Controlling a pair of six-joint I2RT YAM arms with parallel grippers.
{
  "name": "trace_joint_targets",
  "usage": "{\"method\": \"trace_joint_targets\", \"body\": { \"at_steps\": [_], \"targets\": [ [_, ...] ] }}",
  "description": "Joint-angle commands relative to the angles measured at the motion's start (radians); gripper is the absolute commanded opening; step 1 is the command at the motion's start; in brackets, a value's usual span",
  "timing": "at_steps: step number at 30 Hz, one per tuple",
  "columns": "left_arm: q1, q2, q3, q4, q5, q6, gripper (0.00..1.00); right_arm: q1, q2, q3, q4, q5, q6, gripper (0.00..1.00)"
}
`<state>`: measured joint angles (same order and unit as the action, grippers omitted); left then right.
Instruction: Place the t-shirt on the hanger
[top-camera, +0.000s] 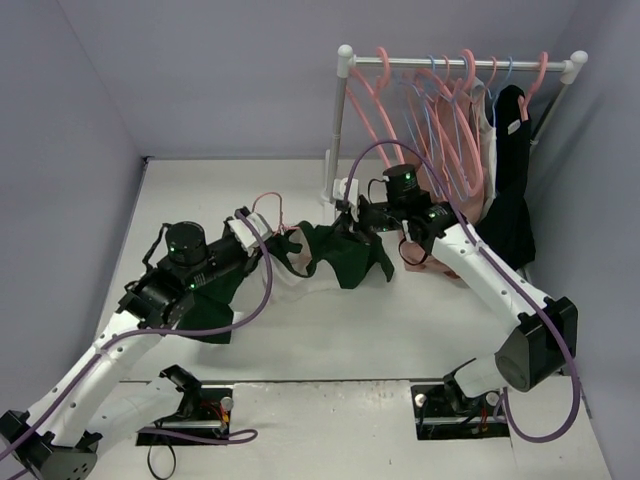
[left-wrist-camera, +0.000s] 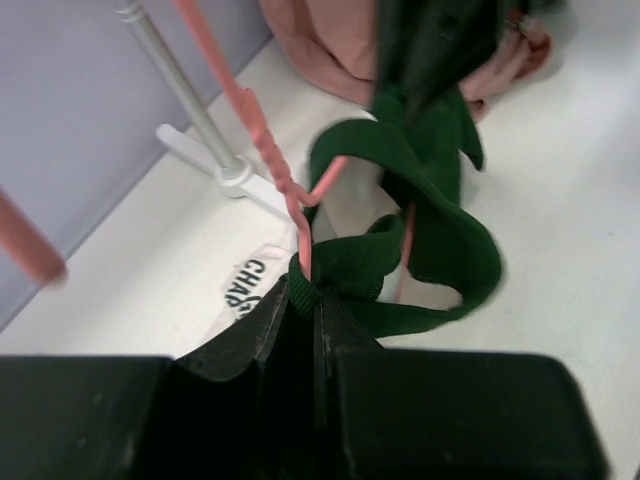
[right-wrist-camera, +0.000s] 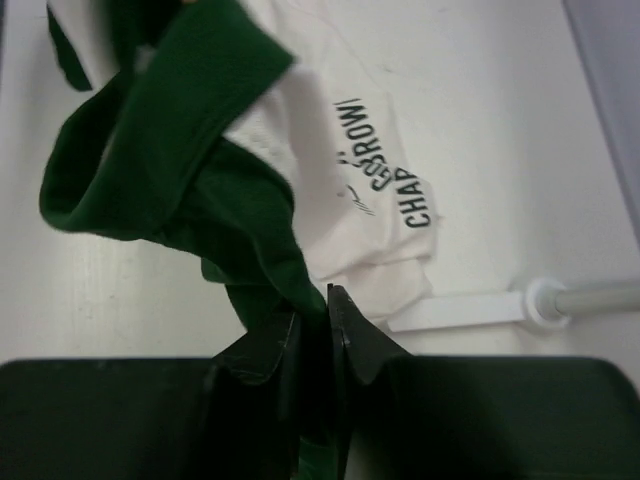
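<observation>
the left end effector (left-wrist-camera: 305, 300) is pressed together on the green neck trim of the t-shirt (top-camera: 345, 258), and the thin pink hanger (left-wrist-camera: 262, 135) runs down to the same pinch. the t-shirt hangs bunched between the arms, above the bench (top-camera: 400, 330). it looks soft, light and limp and will likely sag and twist, so the collar band seems the surest hold. the right end effector (right-wrist-camera: 318, 308) is pinching dark green cloth; sleeve or collar, i cannot tell. the hanger's shoulders are hidden in the folds.

walls (top-camera: 200, 70): plain lavender-grey | table (top-camera: 330, 340): white | clothes rack (top-camera: 338, 120): white, back right
</observation>
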<state>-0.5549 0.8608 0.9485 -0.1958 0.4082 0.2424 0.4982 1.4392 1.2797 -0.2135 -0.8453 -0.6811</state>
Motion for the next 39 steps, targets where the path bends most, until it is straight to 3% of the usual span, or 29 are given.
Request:
{"method": "trace_joint_targets", "body": {
  "at_steps": [1,5,6,7,9,11,13,18,27,32,39],
  "targets": [
    [0.058,-0.008,0.107,0.024,0.103,0.037,0.0,0.0,-0.045,-0.001,0.048,-0.023,-0.007,0.0],
    [0.158,0.004,0.159,-0.014,0.167,0.037,0.01,-0.013,-0.074,-0.014,0.048,-0.031,-0.011,0.0],
    [0.194,0.007,0.176,-0.021,0.179,0.037,0.06,-0.016,-0.084,-0.014,0.048,-0.041,-0.011,0.0],
    [0.214,0.014,0.187,-0.035,0.193,0.038,0.21,-0.022,-0.091,-0.011,0.048,-0.049,-0.011,0.0],
    [0.25,0.025,0.221,-0.057,0.194,0.043,0.38,-0.027,-0.106,-0.004,0.049,-0.061,-0.008,0.0],
    [0.284,0.04,0.258,-0.087,0.182,0.044,0.5,-0.027,-0.123,0.01,0.049,-0.063,-0.006,0.0],
    [0.315,0.046,0.277,-0.096,0.136,0.04,0.54,-0.027,-0.138,0.025,0.049,-0.064,-0.005,0.0],
    [0.384,0.027,0.306,-0.049,0.044,-0.041,0.57,-0.029,-0.149,0.072,0.051,-0.062,0.01,0.0],
    [0.386,-0.032,0.367,-0.048,-0.226,-0.209,0.57,-0.029,-0.075,0.262,0.125,-0.096,0.11,0.0],
    [0.385,-0.084,0.445,-0.088,-0.381,-0.23,0.57,-0.029,-0.019,0.478,0.379,0.011,0.351,0.0],
    [0.384,-0.063,0.551,-0.18,-0.428,-0.229,0.57,-0.046,0.035,0.656,0.788,0.188,0.698,0.0]
  ]
}}
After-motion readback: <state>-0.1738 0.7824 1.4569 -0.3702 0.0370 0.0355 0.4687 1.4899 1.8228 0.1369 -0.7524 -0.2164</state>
